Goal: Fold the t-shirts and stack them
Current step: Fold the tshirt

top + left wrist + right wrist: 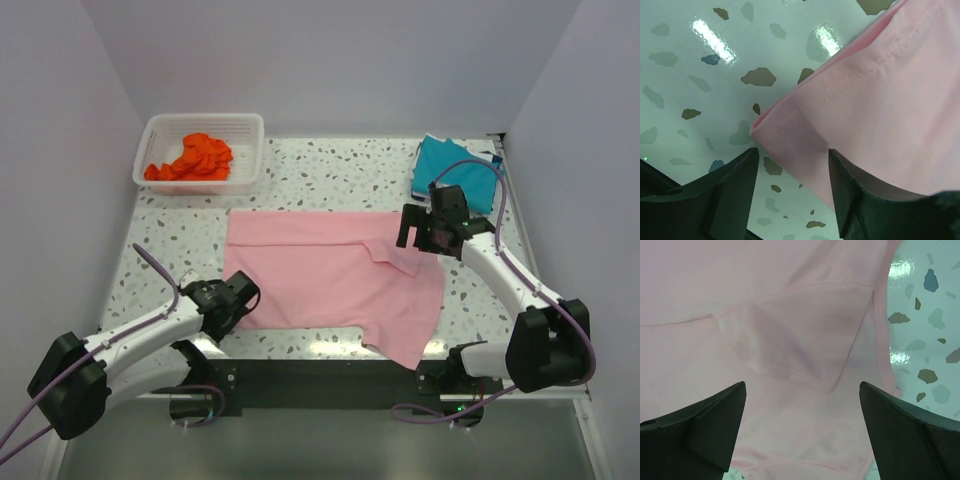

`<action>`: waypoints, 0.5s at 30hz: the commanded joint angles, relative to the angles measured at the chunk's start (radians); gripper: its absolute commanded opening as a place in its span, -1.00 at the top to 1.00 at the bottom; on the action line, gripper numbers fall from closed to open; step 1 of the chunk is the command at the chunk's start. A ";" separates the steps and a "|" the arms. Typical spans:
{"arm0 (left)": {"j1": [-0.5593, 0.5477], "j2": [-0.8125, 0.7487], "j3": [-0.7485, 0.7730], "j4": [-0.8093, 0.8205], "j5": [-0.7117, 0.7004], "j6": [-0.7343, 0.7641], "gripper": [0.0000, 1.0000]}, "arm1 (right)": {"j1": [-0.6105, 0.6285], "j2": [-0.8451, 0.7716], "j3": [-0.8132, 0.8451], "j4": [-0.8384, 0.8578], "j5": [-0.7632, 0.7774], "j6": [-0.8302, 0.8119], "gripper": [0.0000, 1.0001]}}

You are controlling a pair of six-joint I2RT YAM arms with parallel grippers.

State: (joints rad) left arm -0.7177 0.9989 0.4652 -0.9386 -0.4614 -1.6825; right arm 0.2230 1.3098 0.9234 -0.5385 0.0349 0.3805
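Judged roughly a third done: teal t-shirt (455,170) folded at far right, pink t-shirt (320,275) flat mid-table with one sleeve tucked, orange-red t-shirt (195,157) bunched in basket (250,125); left gripper (243,297) parted astride near-left hem corner, right gripper (418,230) spread wide above sleeve.

- Top external: high behind the table (300,175), near edge, looking down over all of it.
- Left wrist: close above pink shirt (890,100) corner, facing down.
- Right wrist: close above its sleeve (800,340).
- Shared: the shirt.
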 commanded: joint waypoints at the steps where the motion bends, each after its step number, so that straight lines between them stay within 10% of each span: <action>1: 0.011 -0.002 0.001 0.004 -0.068 -0.031 -0.16 | -0.002 -0.006 -0.001 -0.008 0.014 -0.014 -0.98; 15: 0.024 0.040 0.013 0.001 -0.072 -0.025 0.40 | -0.002 -0.012 0.003 -0.018 0.016 -0.017 -0.98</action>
State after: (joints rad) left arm -0.7006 1.0306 0.4660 -0.9379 -0.4889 -1.6867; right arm 0.2230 1.3098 0.9234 -0.5480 0.0357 0.3763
